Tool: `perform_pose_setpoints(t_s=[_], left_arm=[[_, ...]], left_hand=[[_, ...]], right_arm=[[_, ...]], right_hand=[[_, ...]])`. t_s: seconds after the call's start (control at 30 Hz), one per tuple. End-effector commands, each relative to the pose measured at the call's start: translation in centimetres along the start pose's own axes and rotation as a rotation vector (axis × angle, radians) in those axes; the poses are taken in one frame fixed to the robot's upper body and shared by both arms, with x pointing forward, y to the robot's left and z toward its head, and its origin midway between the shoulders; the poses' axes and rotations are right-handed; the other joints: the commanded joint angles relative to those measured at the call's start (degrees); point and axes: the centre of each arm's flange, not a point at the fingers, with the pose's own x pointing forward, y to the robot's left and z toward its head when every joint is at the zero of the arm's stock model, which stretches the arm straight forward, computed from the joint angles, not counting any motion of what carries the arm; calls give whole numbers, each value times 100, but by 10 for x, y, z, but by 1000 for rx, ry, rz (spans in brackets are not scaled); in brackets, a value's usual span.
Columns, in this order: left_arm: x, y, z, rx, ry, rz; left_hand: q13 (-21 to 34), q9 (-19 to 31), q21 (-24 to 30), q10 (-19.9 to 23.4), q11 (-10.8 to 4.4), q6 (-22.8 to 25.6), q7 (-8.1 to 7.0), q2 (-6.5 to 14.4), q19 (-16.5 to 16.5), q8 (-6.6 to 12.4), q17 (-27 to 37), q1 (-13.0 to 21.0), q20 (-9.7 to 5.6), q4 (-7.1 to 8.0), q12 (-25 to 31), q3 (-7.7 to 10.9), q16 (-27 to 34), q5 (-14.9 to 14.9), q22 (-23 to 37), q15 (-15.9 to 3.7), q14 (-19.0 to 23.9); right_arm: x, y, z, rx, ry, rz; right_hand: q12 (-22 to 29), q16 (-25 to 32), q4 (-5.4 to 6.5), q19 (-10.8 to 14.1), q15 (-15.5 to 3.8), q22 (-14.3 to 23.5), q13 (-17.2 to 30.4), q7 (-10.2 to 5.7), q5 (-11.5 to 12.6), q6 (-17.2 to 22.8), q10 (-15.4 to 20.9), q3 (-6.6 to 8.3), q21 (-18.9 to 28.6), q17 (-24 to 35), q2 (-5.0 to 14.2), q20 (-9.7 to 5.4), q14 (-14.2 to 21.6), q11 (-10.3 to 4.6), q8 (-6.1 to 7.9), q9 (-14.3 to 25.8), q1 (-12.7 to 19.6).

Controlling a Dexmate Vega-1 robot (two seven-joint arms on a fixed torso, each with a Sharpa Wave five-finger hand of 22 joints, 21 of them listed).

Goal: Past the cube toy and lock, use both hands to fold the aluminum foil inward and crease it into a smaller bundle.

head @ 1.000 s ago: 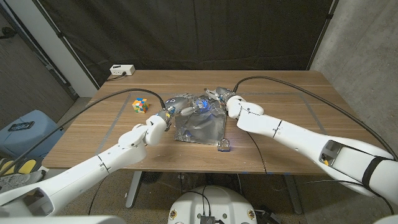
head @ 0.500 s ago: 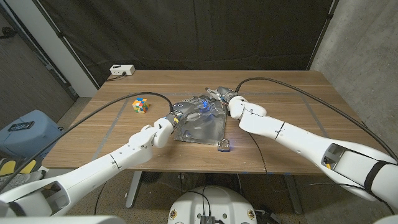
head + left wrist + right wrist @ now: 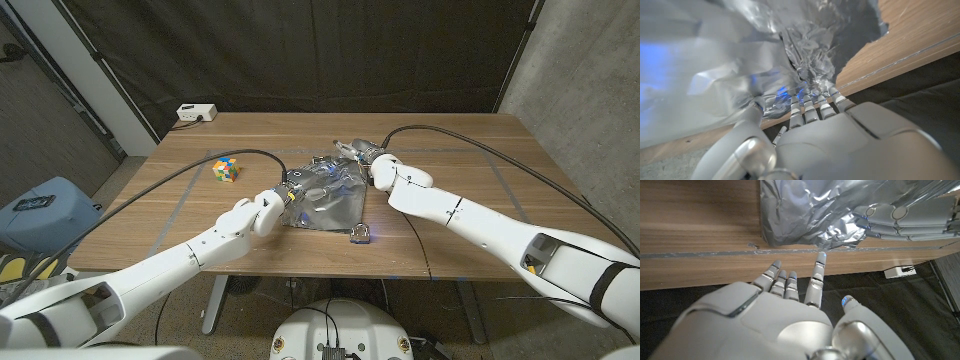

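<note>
The crumpled aluminum foil (image 3: 330,200) lies mid-table, its left edge flat on the table under my left hand. My left hand (image 3: 272,208) rests on that edge, with the fingers (image 3: 811,107) and thumb pushed into the foil (image 3: 730,55). My right hand (image 3: 378,166) sits at the foil's far right corner, open; its fingertips (image 3: 819,260) stop just short of the foil (image 3: 810,210). The left hand's fingers (image 3: 900,214) lie along the foil there. The colourful cube toy (image 3: 226,169) sits left of the foil, and the small lock (image 3: 361,234) lies at its near right corner.
A white box (image 3: 196,113) stands at the table's far left corner. Black cables run from both arms across the tabletop (image 3: 480,180). Tape lines mark the wood.
My left hand has moved right and inward, coming down onto the foil. The right hand has shifted slightly right at the far corner.
</note>
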Motion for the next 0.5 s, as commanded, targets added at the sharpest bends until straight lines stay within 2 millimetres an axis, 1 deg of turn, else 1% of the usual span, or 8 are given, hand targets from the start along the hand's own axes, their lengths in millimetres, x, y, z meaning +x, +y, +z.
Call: perform_pose_setpoints(t_s=[0.03, 0.1, 0.17, 0.23, 0.27, 0.33, 0.43, 0.5], left_arm=[[4, -4, -1, 4, 22, -81], [4, -5, -2, 1, 27, -81], [4, -6, -2, 2, 36, -89], [4, -6, -3, -2, 48, -95], [3, -7, -3, -3, 54, -103], [3, -8, -4, 1, 77, -120], [3, -8, -6, 2, 104, -140], [2, -8, -8, 4, 117, -142]], left_hand=[[-2, -5, -15, -90, 7, -127, 5, -3, -90, -24, 26, -115, -9, 48, 30, -49, 12, -36, 16, 33, -88], [-2, -5, -20, -107, 21, -140, 2, -1, -112, -22, 27, -129, -8, 58, 28, -54, 13, -44, 16, 36, -98], [-3, -6, -22, -116, 17, -152, 1, -1, -124, -21, 28, -143, -7, 67, 29, -59, 16, -51, 16, 49, -102], [-4, -7, -23, -132, 21, -170, 1, -4, -139, -17, 29, -164, -9, 80, 29, -68, 17, -63, 15, 55, -117], [-5, -7, -25, -141, 27, -190, -19, -6, -151, -20, 30, -177, -5, 87, 29, -74, 19, -70, 15, 60, -124], [-8, -11, -50, -247, 47, -289, -88, -13, -274, -17, 33, -254, 20, 133, 16, -105, 4, -114, 14, 84, -237], [-10, -13, -61, -341, 62, -390, -133, -25, -364, -27, 37, -327, 27, 175, 7, -138, 2, -151, 14, 114, -322], [-11, -14, -57, -375, 65, -439, -139, -25, -383, -29, 39, -359, 32, 196, 6, -150, 4, -167, 13, 121, -354]], right_arm=[[-2, 1, -2, -2, -4, 5], [-2, 1, -2, -3, -8, 3], [-4, 1, -1, -14, -16, 1], [-5, 2, 0, -23, -24, -3], [-5, 2, 0, -30, -27, -6], [-6, 3, 0, -38, -32, -9], [-7, 4, -1, -58, -38, -21], [-7, 5, -3, -66, -50, -30]], right_hand=[[43, 31, 1, 78, 18, 2, 8, 4, 34, -47, 112, 67, 37, -14, 450, -7, 73, -22, -18, 19, -70], [53, 37, -11, 102, 15, 0, 8, 0, 35, -60, 141, 78, 44, -23, 439, -1, 99, -37, -19, 19, -65], [51, 37, -48, 134, 4, -5, 5, -24, 34, -185, 154, 114, 47, -52, 413, 1, 140, -60, -52, 21, -46], [48, 28, -76, 145, 13, -7, 4, -38, 31, -287, 156, 134, 45, -73, 387, 12, 146, -52, -75, 21, -28], [42, 19, -106, 152, 18, -10, 3, -20, 27, -421, 153, 150, 42, -95, 355, 21, 153, -44, -104, 21, -8], [37, 12, -123, 160, 30, -11, 2, -7, 22, -507, 149, 156, 40, -110, 325, 33, 155, -39, -113, 22, 1], [25, 4, -142, 162, 60, -13, 1, -1, 8, -661, 128, 149, 33, -130, 268, 75, 159, -23, -131, 21, -4], [21, 2, -143, 162, 67, -14, 1, 6, 4, -695, 120, 142, 31, -134, 251, 90, 158, -31, -131, 21, -11]])
